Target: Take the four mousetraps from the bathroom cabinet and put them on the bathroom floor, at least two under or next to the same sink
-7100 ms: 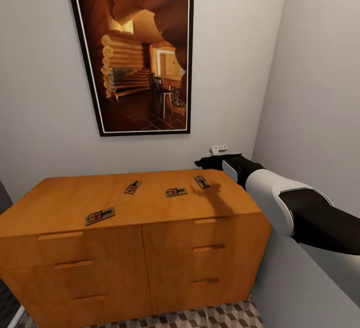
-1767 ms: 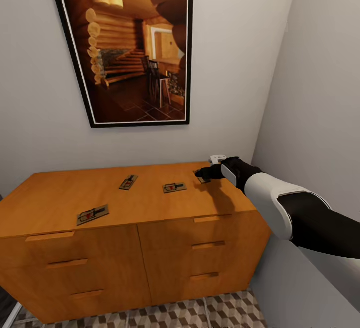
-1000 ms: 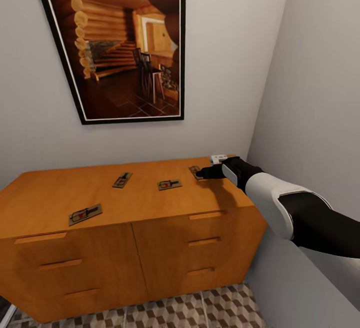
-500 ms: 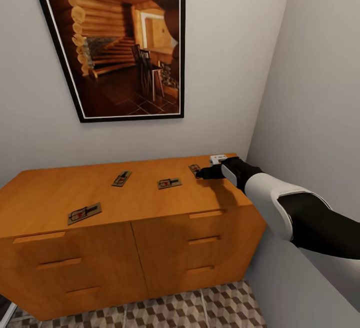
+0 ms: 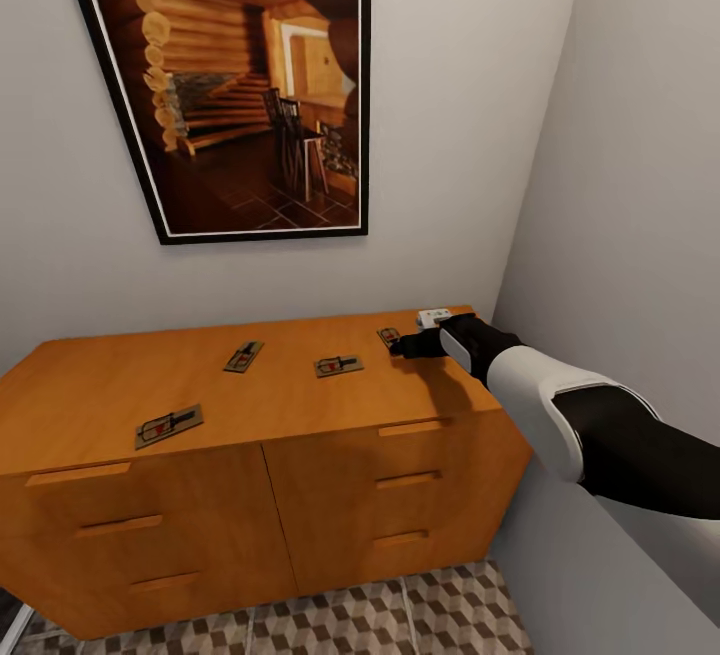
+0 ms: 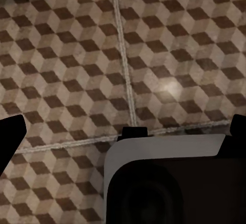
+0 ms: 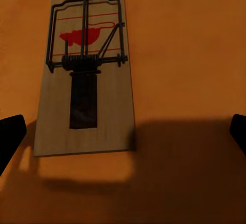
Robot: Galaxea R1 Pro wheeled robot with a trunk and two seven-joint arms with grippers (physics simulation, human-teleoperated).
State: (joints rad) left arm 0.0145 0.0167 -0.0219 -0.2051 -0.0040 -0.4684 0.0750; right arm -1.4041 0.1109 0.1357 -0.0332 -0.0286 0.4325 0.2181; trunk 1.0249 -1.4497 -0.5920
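Four mousetraps lie on top of the orange-brown cabinet point(image 5: 90, 390): one near the front left point(image 5: 168, 425), one further back point(image 5: 243, 356), one in the middle point(image 5: 338, 366), and the rightmost mousetrap point(image 5: 387, 336). My right gripper point(image 5: 403, 345) hovers just at that rightmost trap, its jaws spread wide. The right wrist view has this trap point(image 7: 84, 75) flat on the wood ahead of the open right gripper point(image 7: 123, 134), one dark fingertip point(image 7: 10, 137) at each side. My left gripper point(image 6: 123, 131) is open over the cube-pattern bathroom floor point(image 6: 154, 55).
A large framed picture point(image 5: 250, 85) hangs on the wall behind the cabinet. A grey side wall point(image 5: 640, 185) runs close along the cabinet's right end. Patterned floor tiles point(image 5: 400, 615) lie below the drawer fronts. A white and dark robot part point(image 6: 169, 178) sits under the left wrist camera.
The head camera has shifted, so the picture and cabinet sit further left and higher than before. My right gripper has come down and edged closer to the rightmost mousetrap. The traps have not moved.
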